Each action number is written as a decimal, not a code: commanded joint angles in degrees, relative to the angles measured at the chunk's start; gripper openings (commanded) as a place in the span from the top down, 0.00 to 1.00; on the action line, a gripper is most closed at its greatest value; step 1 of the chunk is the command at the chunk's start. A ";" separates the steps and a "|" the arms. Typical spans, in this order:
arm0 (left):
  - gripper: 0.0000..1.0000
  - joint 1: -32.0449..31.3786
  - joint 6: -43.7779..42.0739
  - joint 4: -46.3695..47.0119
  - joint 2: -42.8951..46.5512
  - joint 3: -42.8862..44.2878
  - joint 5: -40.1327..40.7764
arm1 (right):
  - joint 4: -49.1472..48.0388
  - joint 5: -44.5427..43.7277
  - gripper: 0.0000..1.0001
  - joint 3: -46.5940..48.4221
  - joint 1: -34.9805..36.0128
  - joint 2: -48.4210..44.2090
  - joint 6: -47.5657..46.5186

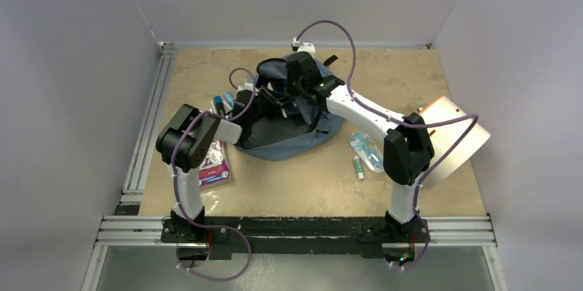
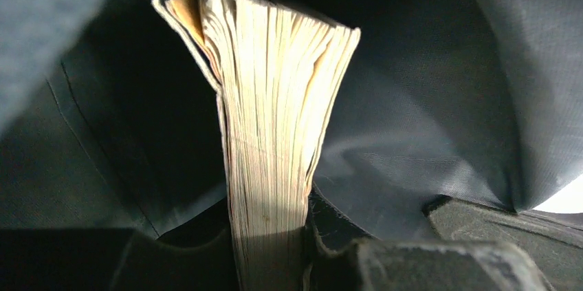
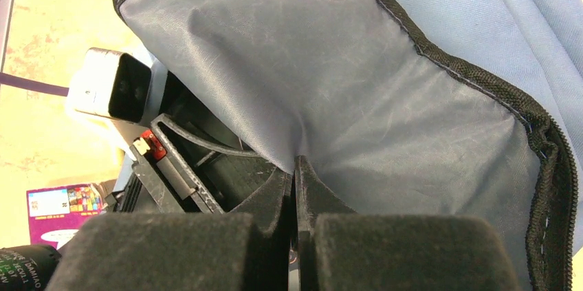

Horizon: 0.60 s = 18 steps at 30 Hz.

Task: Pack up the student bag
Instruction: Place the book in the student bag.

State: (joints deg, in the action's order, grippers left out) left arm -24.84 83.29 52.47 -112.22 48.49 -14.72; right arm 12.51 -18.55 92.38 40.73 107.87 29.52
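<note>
The slate-blue student bag point(image 1: 292, 136) lies at the table's middle back with its mouth held open. My left gripper point(image 2: 271, 236) is inside the bag, shut on a thick book point(image 2: 268, 119) whose cream page edges fan out above the jaws; grey lining point(image 2: 440, 119) surrounds it. In the top view the left gripper point(image 1: 249, 106) reaches into the bag from the left. My right gripper point(image 3: 295, 167) is shut on the bag's lining point(image 3: 357, 84) just under the black zipper rim point(image 3: 543, 167) and holds the flap up; it sits over the bag's top point(image 1: 302, 74).
A purple booklet point(image 1: 214, 164) and blue items point(image 1: 221, 102) lie left of the bag. A patterned pencil case point(image 1: 366, 151) and a glue stick point(image 1: 358, 167) lie to its right. A beige folder point(image 1: 457, 136) sits at the right edge.
</note>
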 commanded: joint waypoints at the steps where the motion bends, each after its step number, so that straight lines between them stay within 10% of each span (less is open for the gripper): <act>1: 0.76 -0.56 -3.26 5.13 0.80 4.04 -3.19 | -3.50 -0.62 1.00 0.68 -0.07 -2.86 -0.36; 18: 0.29 -0.56 -18.87 -36.98 6.46 17.41 -0.12 | -3.80 -3.70 1.00 -0.39 -0.19 -2.14 -1.73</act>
State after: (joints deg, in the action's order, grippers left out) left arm -24.91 70.30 22.65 -111.46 61.25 -16.05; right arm 12.12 -20.16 92.29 40.45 107.87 28.23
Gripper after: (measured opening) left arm 0.687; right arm 0.005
